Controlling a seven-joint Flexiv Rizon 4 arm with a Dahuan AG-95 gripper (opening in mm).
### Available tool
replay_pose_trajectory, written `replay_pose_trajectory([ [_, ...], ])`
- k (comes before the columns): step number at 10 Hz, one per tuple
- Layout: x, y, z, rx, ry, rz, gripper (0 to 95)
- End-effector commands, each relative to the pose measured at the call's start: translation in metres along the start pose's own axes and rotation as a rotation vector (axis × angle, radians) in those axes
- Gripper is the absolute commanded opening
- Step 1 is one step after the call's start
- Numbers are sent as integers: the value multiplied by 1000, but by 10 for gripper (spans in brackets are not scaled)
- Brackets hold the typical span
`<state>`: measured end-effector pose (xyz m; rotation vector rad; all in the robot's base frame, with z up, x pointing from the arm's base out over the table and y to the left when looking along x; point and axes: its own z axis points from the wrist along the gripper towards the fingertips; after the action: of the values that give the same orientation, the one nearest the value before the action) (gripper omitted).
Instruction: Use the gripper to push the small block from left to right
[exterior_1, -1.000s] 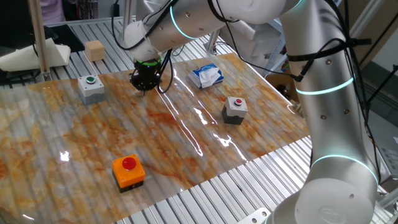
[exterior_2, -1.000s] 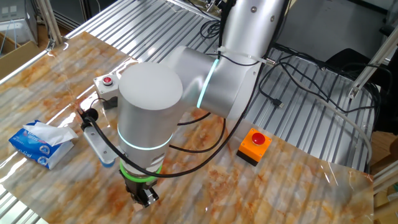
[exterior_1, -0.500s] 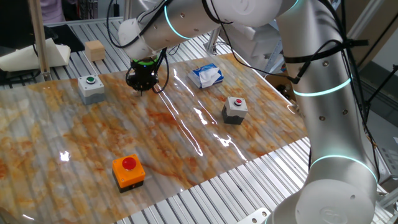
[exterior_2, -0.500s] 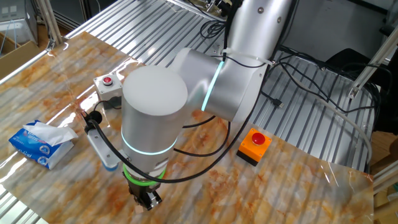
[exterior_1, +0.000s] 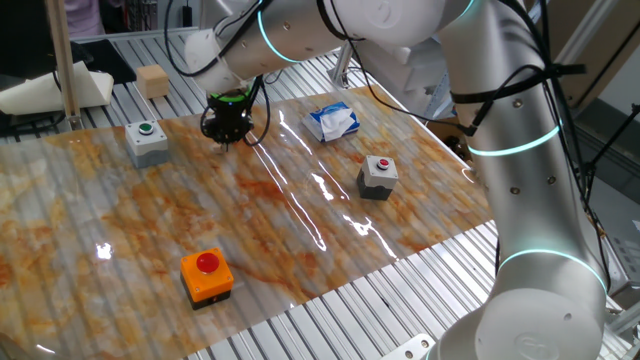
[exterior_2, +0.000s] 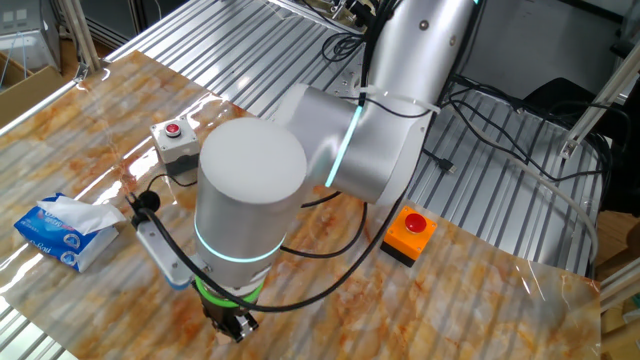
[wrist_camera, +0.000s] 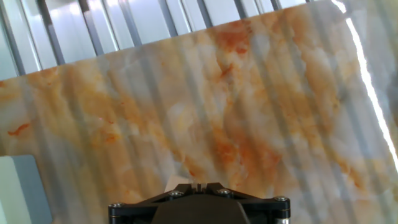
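The small tan wooden block (exterior_1: 152, 80) sits on the metal slats at the far left, beyond the marbled mat. My gripper (exterior_1: 226, 137), black with a green ring above it, hangs over the mat's far edge, to the right of the block and of the grey box with a green button (exterior_1: 147, 141). Its fingers are pressed together with nothing between them. It shows in the other fixed view (exterior_2: 234, 329) and in the hand view (wrist_camera: 196, 185), where a small pale block lies on the mat at the fingertips. The block on the slats is hidden in those two views.
A blue-and-white tissue pack (exterior_1: 333, 121), a grey box with a red button (exterior_1: 378, 177) and an orange box with a red button (exterior_1: 206, 275) lie on the mat. A white bundle (exterior_1: 55, 88) lies far left by a wooden post.
My gripper has moved a little to the left and away, toward the mat's far edge. Nothing else has moved.
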<state>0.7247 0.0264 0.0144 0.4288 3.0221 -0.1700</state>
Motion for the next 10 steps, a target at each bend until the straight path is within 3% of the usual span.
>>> replay_pose_trajectory([
  [1,-2,-2,1,4,7,-6,0],
  [5,-7,-6,2,-8,19,9,0],
  [7,-6,-4,3,-44,26,75,0],
  [10,-6,1,-2,-48,29,92,0],
])
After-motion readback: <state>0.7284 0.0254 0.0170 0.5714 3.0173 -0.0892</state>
